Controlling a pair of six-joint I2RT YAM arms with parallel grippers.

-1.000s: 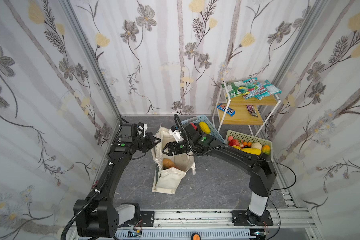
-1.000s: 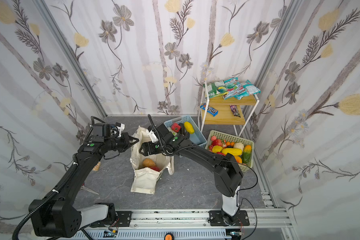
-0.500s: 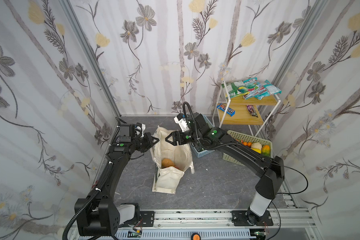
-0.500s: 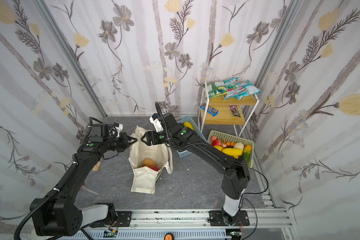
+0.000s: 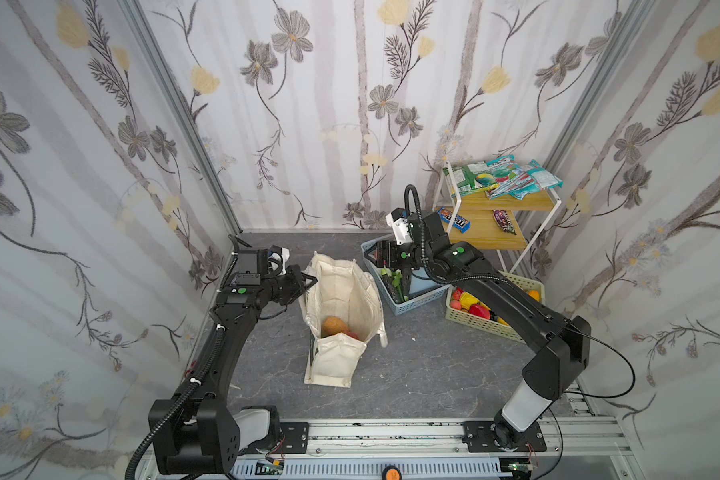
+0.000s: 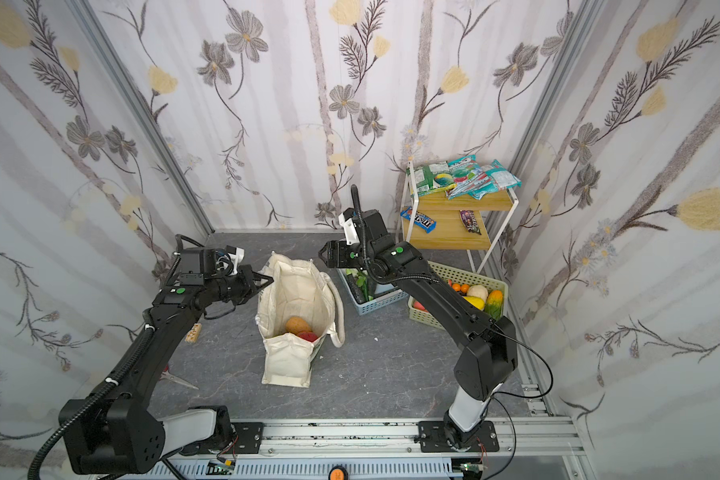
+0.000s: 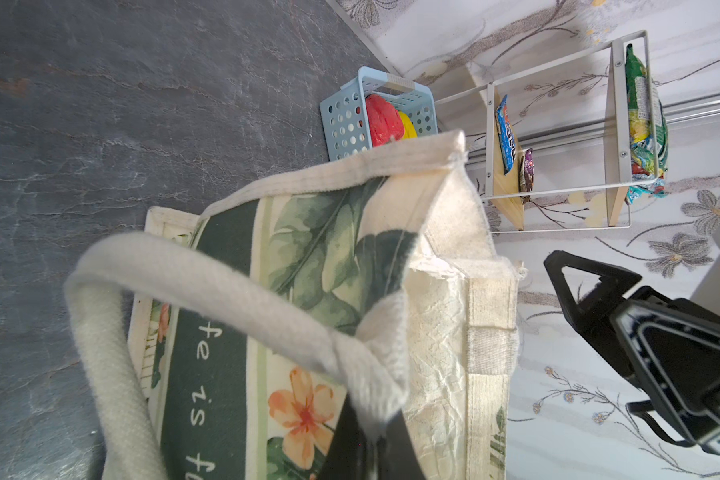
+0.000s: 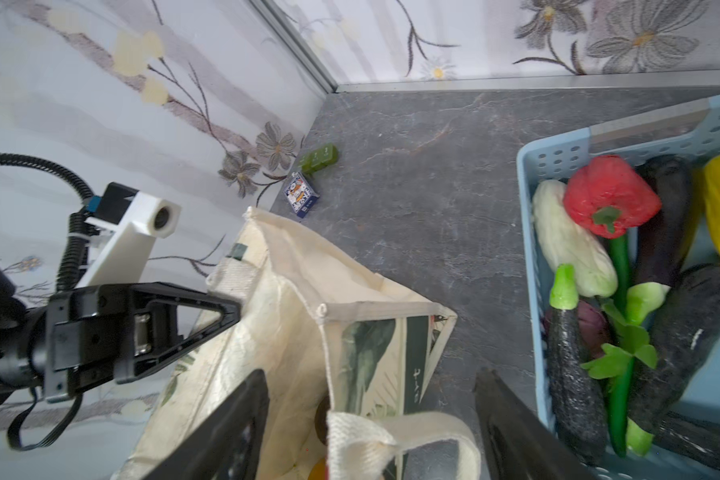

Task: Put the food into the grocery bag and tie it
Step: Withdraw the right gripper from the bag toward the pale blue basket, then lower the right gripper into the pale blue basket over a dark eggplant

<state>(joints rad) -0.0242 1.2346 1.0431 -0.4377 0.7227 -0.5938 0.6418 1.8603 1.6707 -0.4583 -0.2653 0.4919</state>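
Two foods (image 5: 334, 326) lie in grocery bag (image 5: 341, 291); loading step in hand. Left gripper (image 5: 310, 279) pinches its rim agape. Right gripper (image 8: 371, 374), spread, empty: next likely a pick from blue basket (image 5: 420, 296).

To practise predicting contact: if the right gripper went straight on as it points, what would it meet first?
Probably the grocery bag, at its rim and handle, just ahead of the right gripper; depth is unclear.
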